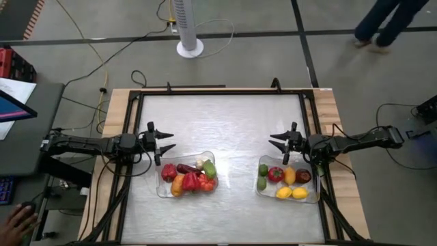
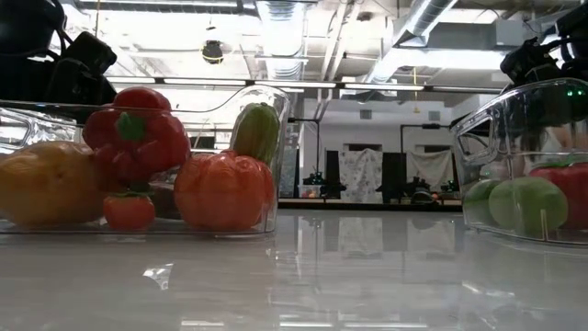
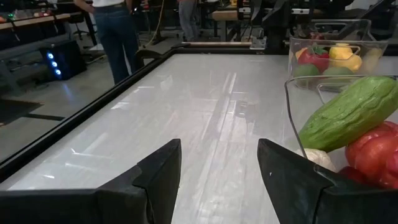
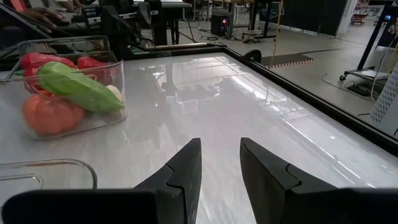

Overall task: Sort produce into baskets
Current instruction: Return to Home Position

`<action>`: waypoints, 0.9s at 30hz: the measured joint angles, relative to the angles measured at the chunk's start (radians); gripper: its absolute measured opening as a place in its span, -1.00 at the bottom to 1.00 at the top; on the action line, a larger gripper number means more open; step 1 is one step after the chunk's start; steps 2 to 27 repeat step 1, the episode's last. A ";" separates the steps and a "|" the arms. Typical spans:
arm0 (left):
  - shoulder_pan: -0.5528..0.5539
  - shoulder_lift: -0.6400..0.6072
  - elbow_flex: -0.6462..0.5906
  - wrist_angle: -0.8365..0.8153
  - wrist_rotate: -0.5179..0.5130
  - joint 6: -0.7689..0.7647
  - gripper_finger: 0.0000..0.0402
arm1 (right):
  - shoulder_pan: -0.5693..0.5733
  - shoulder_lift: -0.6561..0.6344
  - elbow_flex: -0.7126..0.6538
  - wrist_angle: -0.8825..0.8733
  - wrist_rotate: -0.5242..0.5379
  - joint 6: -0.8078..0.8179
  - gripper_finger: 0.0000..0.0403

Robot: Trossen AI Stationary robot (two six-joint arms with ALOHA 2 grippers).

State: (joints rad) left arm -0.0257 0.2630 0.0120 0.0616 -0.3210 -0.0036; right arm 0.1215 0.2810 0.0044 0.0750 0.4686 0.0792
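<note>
Two clear baskets stand on the white table near its front edge. The left basket [image 1: 162, 193] holds red, orange and dark purple produce, a long green cucumber-like piece [image 3: 348, 112] and a white bulb [image 3: 318, 158]. The right basket [image 1: 316, 198] holds green, red and yellow produce [image 1: 287, 181]. My left gripper [image 1: 169, 145] hovers just left of and behind the left basket, open, with nothing between its fingers. My right gripper [image 1: 274, 145] hovers just behind the right basket's far left corner, a narrow gap between its fingers [image 4: 219, 146], also with nothing in it.
A black frame [image 1: 218, 91] runs round the table. Bare tabletop [image 1: 225, 130] lies between and beyond the baskets. On the floor past the far edge stands a white fan base [image 1: 190, 48]. A person walks at the far right [image 1: 382, 24]; a hand shows at the near left [image 1: 17, 220].
</note>
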 joint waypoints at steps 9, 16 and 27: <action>0.000 0.000 0.000 0.000 0.000 0.000 0.00 | 0.000 0.000 0.000 0.000 0.000 0.000 -0.32; 0.000 0.000 0.000 0.000 0.000 0.000 0.00 | 0.000 0.000 0.000 0.000 0.000 0.000 -0.32; 0.000 0.000 0.000 0.000 0.000 0.000 0.00 | 0.000 0.000 0.000 0.000 0.000 0.000 -0.32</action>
